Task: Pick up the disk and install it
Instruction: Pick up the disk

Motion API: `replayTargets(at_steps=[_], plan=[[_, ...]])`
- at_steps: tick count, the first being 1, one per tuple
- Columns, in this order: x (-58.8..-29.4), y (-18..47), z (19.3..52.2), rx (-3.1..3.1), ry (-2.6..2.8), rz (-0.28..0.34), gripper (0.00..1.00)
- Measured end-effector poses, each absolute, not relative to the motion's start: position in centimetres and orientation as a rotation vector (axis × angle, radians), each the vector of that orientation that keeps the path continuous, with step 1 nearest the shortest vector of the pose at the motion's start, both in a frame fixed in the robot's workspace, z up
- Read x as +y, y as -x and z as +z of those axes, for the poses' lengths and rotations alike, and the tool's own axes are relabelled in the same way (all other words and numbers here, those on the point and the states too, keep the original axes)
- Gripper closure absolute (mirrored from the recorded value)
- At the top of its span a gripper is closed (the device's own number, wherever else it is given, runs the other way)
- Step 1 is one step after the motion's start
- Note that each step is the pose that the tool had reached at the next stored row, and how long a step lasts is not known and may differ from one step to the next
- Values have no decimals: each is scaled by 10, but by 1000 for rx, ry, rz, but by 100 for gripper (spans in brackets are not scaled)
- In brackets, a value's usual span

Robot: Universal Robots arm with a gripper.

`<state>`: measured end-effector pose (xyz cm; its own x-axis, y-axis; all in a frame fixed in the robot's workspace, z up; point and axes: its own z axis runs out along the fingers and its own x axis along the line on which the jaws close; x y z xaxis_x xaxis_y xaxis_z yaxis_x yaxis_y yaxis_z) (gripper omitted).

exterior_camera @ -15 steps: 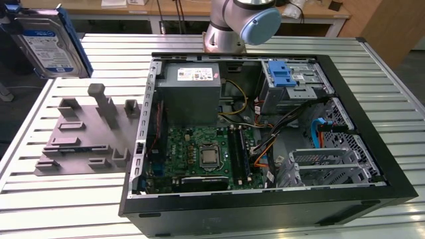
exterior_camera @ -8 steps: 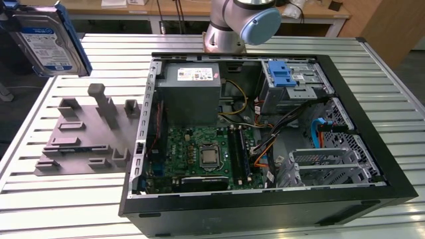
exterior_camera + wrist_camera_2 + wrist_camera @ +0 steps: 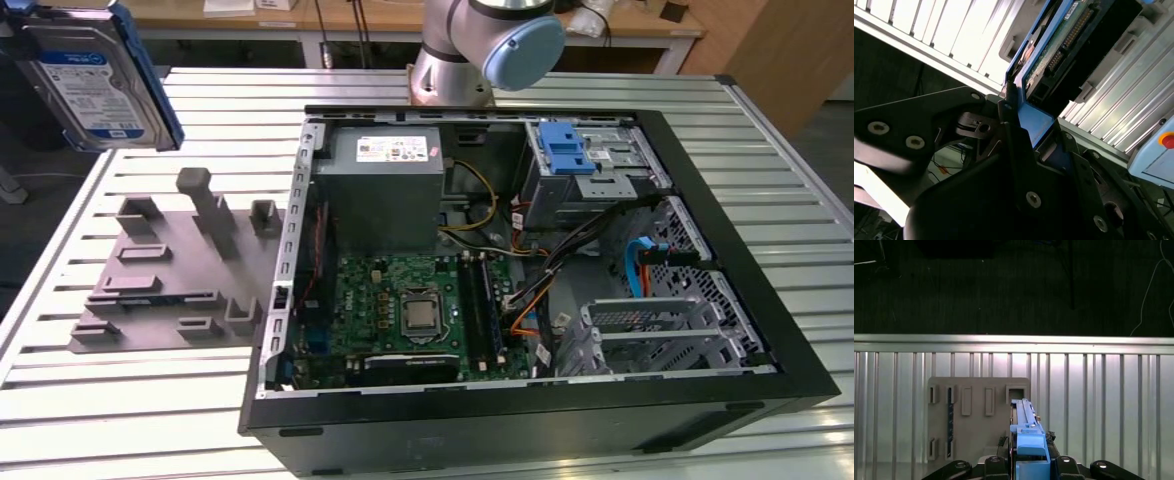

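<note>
Well above grey fixture (image 3: 979, 415) | claw (image 3: 1030, 131) clamps disk (image 3: 87, 80) | table edge (image 3: 1014, 343) beyond

Nothing printed can be read. The disk (image 3: 87, 85) carries a blue-and-white label (image 3: 83, 75) whose lines of print are too small to make out. The white sticker (image 3: 390, 150) on the power supply (image 3: 387, 185) is just as illegible.

fixture plate (image 3: 160, 300) on table (image 3: 107, 420), exterior view's left of case (image 3: 534, 420); disk (image 3: 87, 80) above.
</note>
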<state>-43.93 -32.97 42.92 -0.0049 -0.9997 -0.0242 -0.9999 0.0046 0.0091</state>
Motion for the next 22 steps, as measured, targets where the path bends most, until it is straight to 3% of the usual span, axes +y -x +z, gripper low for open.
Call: replayTargets(at_steps=[22], plan=[[-330, 439, 453, 2219, 2208, 37, 64]])
